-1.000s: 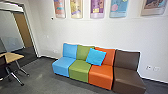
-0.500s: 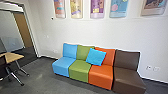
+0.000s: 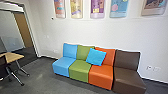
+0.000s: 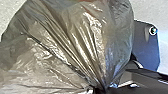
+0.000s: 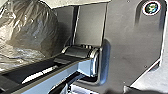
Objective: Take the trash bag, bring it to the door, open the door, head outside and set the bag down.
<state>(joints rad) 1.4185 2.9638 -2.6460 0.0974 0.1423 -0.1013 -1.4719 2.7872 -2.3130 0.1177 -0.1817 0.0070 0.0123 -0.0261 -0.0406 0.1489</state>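
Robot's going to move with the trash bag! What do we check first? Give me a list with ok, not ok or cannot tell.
1. Bag bunched at its neck: ok, the trash bag gathers into narrow folds.
2. Left tool gripping tightly: cannot tell.
3. Bag free of holes: cannot tell, only part of it shows.
4. Room to drive far straight ahead: not ok, the colorful seats and the wall are there.
5. Left side free of furniture: not ok, a table stands there.
6. Cushion off the floor: ok, the blue cushion lies on the seats.

Trash bag [image 4: 75,45] partly out of view
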